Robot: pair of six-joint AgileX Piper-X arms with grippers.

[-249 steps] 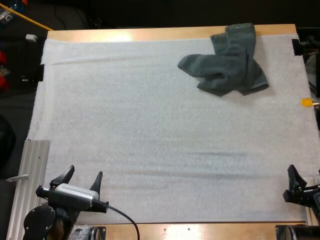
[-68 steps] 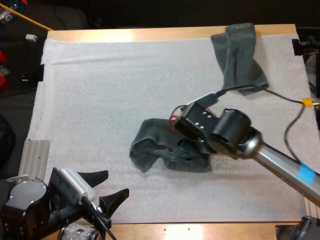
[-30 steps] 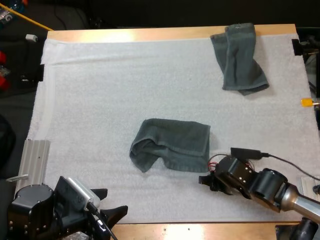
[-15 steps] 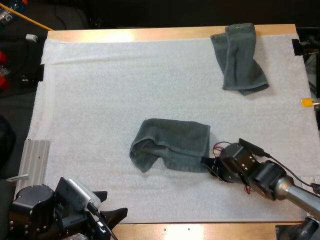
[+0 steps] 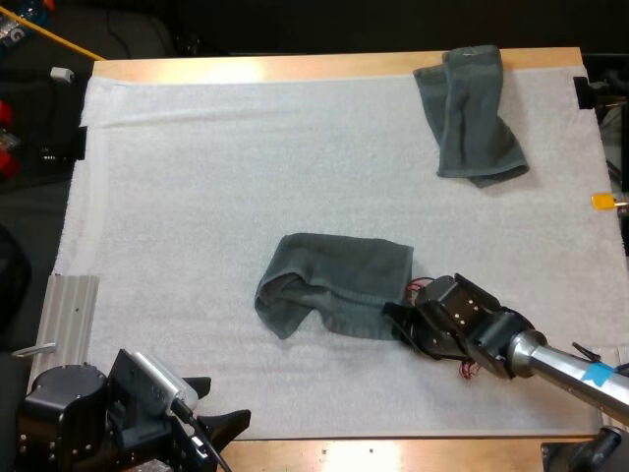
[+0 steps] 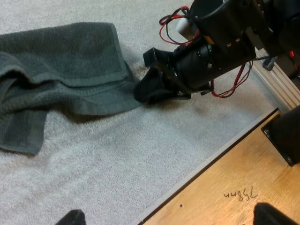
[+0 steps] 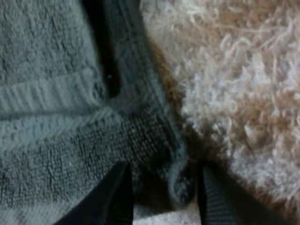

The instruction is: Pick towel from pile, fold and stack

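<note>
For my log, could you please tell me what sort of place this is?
Probably a robot lab bench: a wooden table under a white mat, a left arm and right arm, a grey-green towel.

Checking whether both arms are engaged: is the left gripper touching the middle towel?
No, the left gripper sits at the near edge of the mat, apart from the middle towel, where the right gripper is.

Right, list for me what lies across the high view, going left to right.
Metal rail → left gripper → crumpled towel → right gripper, at that towel's right corner → second towel, at the mat's far side.
</note>
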